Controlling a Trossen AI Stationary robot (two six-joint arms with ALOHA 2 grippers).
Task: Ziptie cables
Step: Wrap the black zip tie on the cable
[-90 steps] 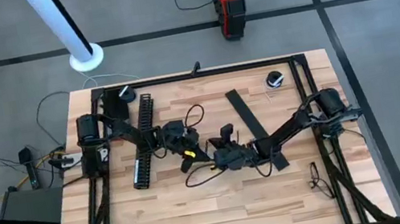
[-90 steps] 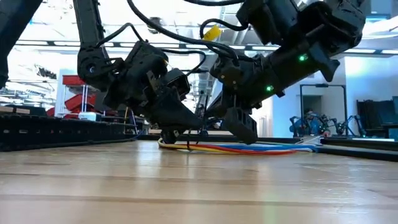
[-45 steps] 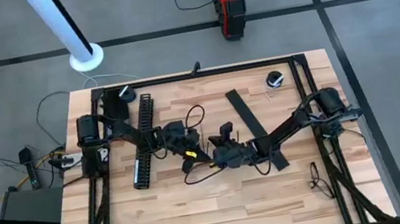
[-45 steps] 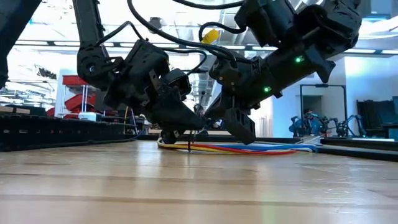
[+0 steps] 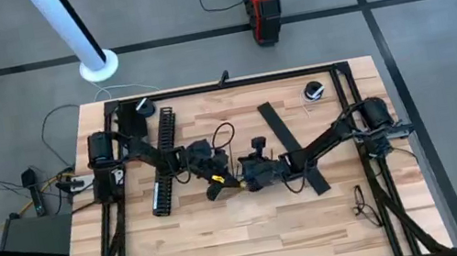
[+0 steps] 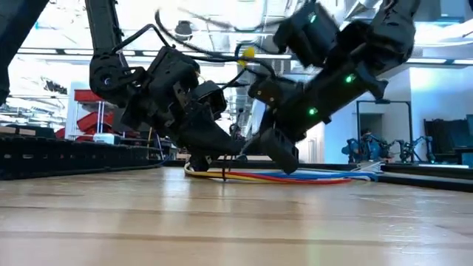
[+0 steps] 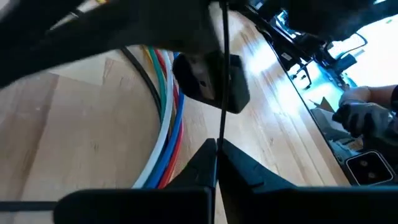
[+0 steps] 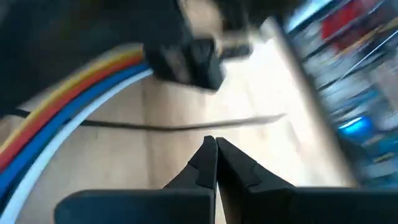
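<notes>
The right gripper (image 6: 284, 157) is shifting slightly leftward, fingertips pressed together on nothing. The left gripper (image 7: 216, 151) is pinching a thin black ziptie strand (image 7: 221, 93) above the multicoloured flexible cables (image 6: 295, 176), lying mid-table.

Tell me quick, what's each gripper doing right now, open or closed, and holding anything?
Left gripper: shut on a thin black strand, above the cables.
Right gripper: shut, nothing visibly held.
</notes>
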